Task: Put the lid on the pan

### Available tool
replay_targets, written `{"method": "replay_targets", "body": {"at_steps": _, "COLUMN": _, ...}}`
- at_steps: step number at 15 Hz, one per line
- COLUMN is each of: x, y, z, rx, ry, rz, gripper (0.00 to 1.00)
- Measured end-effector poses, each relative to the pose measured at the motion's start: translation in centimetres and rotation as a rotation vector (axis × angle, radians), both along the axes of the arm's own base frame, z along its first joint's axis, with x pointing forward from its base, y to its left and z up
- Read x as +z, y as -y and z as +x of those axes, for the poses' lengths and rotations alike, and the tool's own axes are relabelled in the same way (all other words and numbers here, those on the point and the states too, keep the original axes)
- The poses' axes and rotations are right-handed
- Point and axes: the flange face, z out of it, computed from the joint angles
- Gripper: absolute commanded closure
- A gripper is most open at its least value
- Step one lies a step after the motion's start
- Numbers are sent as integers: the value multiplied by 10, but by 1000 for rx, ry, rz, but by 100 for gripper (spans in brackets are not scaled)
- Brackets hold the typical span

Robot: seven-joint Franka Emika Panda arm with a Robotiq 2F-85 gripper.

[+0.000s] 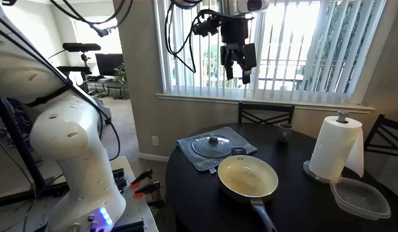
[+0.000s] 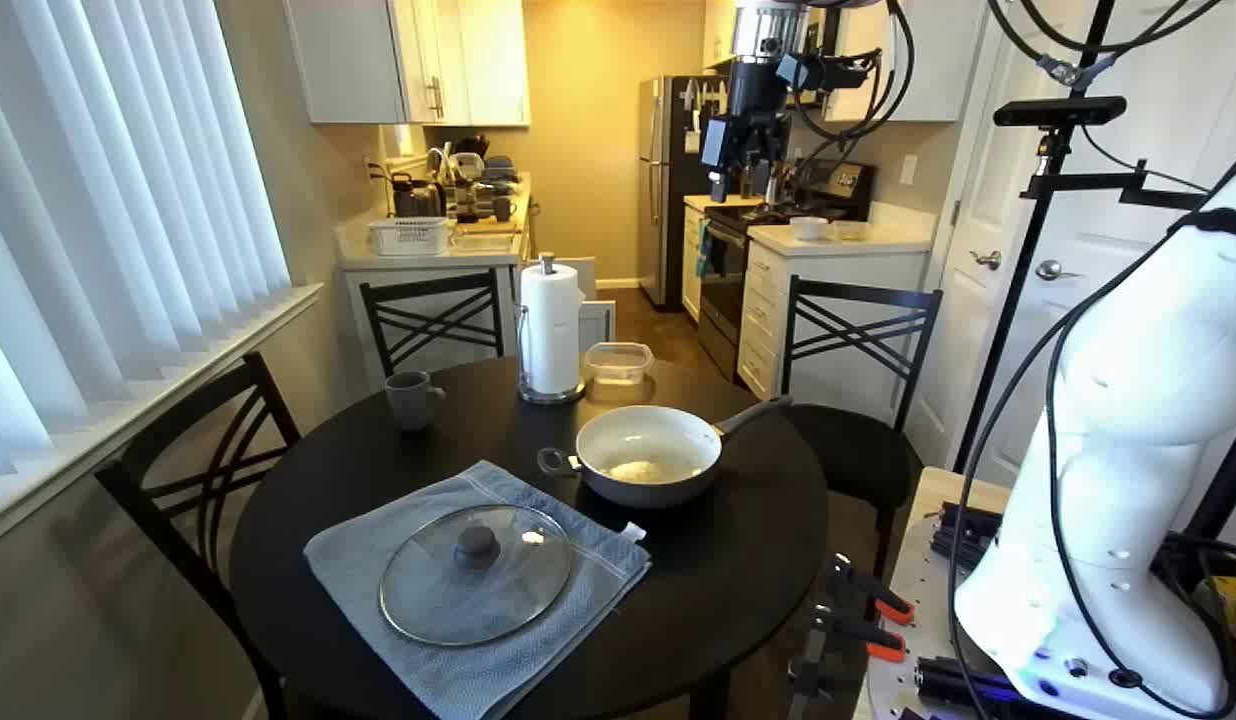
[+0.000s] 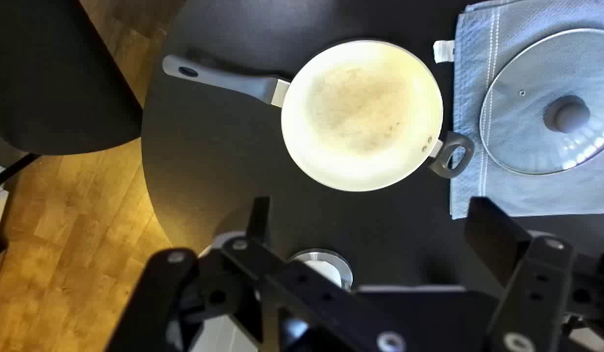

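Note:
The glass lid (image 1: 202, 148) lies flat, knob up, on a folded blue towel; it also shows in an exterior view (image 2: 448, 600) and at the right of the wrist view (image 3: 522, 132). The cream-inside pan (image 1: 247, 177) sits upright beside the towel, its inside uncovered. The pan also shows in an exterior view (image 2: 648, 450) and in the wrist view (image 3: 363, 112). Its long handle points away from the lid; its small loop handle is toward the towel. My gripper (image 1: 238, 77) hangs high above the table, open and empty, also in an exterior view (image 2: 740, 180) and the wrist view (image 3: 370, 210).
The blue towel (image 2: 578, 640) lies on the round dark table (image 1: 192, 199). A paper towel roll (image 1: 334, 148), a grey mug (image 1: 285, 132) and a squarish plastic container (image 1: 360, 199) stand on the table. Dark chairs (image 2: 433, 320) surround it. A window with blinds (image 1: 279, 48) is behind the gripper.

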Motion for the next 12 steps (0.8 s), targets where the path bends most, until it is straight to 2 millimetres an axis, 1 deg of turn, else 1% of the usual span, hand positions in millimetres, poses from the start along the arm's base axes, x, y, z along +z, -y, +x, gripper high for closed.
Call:
{"method": "replay_targets", "body": {"at_steps": 10, "x": 0, "y": 0, "z": 0, "rx": 0, "ry": 0, "rz": 0, "gripper": 0}}
{"method": "replay_targets", "body": {"at_steps": 12, "x": 3, "y": 1, "z": 7, "rx": 4, "ry": 31, "rz": -11, "gripper": 0}}
